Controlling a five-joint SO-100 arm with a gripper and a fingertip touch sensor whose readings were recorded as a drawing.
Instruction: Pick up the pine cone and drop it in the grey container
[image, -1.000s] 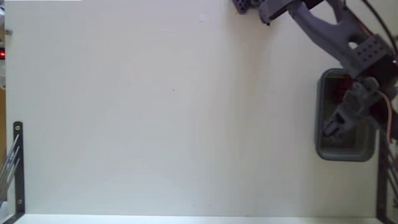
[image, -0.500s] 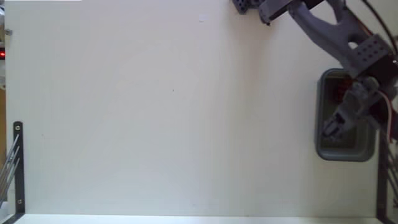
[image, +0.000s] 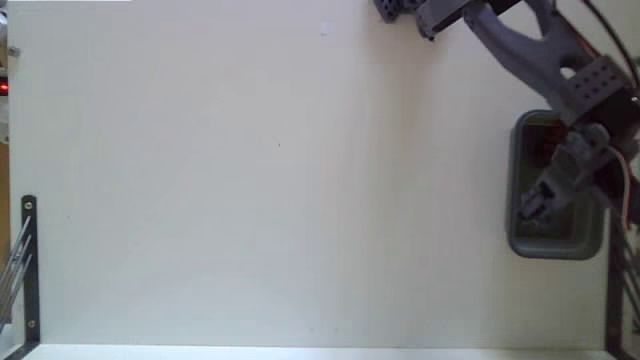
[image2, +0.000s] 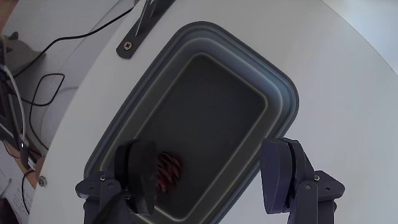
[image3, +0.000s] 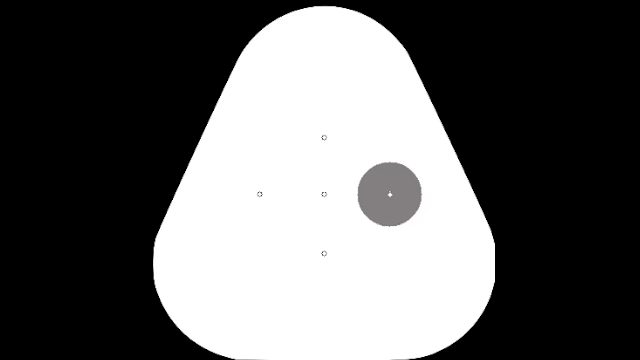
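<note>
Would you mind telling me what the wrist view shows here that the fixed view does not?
Only the wrist view shows the pine cone clearly, lying on the floor of the container beside one finger of the open hand, and cables beyond the table edge. Only the fixed view shows the whole arm reaching from the top edge, the broad bare table and the black brackets at its sides. Both show the grey container near the table edge with the hand above it.

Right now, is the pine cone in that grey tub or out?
In: the pine cone lies inside the grey container, with the open jaws above it.
</note>
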